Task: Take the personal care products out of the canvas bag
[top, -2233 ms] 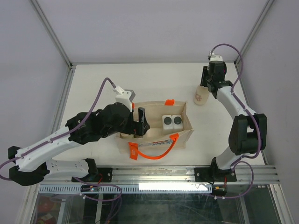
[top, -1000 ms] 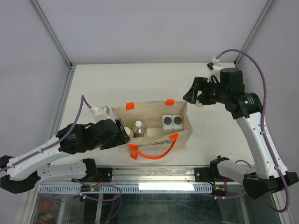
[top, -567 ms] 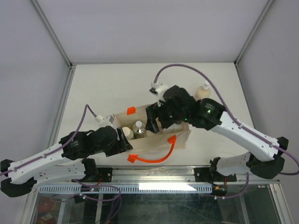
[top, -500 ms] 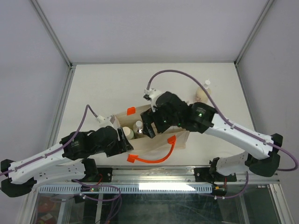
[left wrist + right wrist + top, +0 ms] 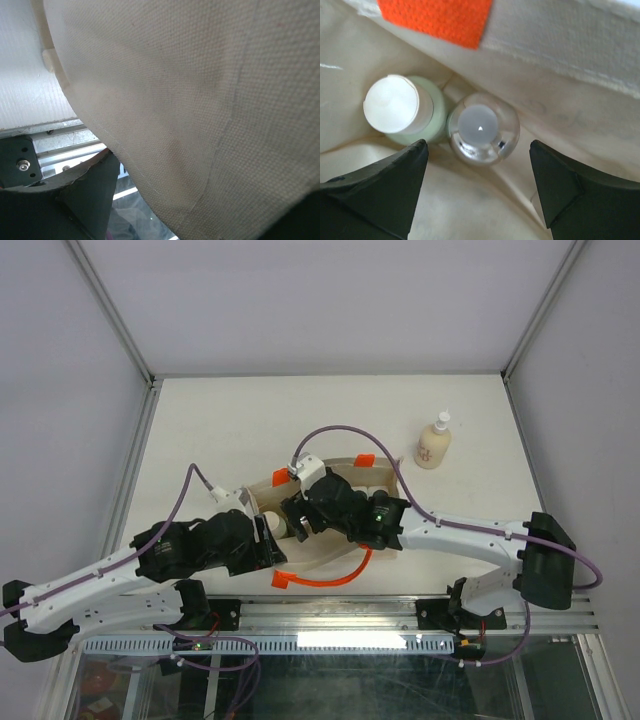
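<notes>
The canvas bag is coarse, matt woven cloth with an orange webbing tab. The silver bottle looks mirror-glossy; the round-capped bottle has a smooth matt cap.

The white table carries the canvas bag and, well apart, an upright cream bottle.

The canvas bag sits on the counter. In the bag's left end two bottles stand touching, the flat-capped bottle left of the dome-capped bottle, with the right claw above them and the left claw just outside that end. The nozzle bottle stands on the counter behind the bag's right end, well apart.
</notes>
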Robot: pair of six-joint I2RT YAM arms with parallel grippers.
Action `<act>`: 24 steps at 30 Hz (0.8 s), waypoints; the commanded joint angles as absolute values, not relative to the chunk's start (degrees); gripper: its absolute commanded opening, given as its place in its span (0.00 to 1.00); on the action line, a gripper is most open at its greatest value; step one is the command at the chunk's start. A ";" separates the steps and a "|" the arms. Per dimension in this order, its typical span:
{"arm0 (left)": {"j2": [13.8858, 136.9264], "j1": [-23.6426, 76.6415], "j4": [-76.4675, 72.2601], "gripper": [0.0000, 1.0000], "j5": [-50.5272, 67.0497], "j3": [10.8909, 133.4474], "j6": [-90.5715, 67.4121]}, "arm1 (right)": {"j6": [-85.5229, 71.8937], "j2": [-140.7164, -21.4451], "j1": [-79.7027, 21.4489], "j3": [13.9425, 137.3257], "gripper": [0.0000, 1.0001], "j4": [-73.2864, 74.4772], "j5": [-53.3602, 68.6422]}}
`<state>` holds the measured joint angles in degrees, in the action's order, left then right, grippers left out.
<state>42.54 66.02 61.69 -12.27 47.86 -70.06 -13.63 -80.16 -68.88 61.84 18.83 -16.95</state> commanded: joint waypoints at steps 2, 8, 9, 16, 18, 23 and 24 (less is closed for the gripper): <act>43.86 66.26 63.00 0.63 -10.91 48.83 -66.92 | -3.76 -81.26 -69.26 56.67 0.83 -3.62 -14.72; 44.95 66.27 63.08 0.64 -10.81 50.02 -65.46 | 2.69 -81.85 -68.97 48.66 0.76 -18.39 -11.73; 45.10 66.23 63.10 0.64 -10.88 50.21 -65.29 | 3.01 -82.36 -68.68 48.38 0.75 -19.33 -11.52; 46.86 66.27 62.98 0.65 -10.67 51.20 -63.84 | 2.98 -85.17 -66.99 47.99 0.64 -22.31 -8.86; 47.27 66.24 63.02 0.65 -10.72 51.20 -63.66 | 3.14 -86.52 -66.89 47.88 0.64 -22.80 -9.19; 47.46 66.27 62.97 0.65 -11.31 51.50 -63.46 | 4.55 -86.99 -66.74 45.59 0.52 -25.18 -8.92; 47.42 66.27 63.00 0.65 -11.44 51.51 -63.53 | 4.84 -86.94 -66.76 45.06 0.50 -25.94 -8.99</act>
<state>46.87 66.02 62.98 -12.03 50.33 -65.71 2.96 -86.61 -66.89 47.20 -20.29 -10.02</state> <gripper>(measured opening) 0.654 0.545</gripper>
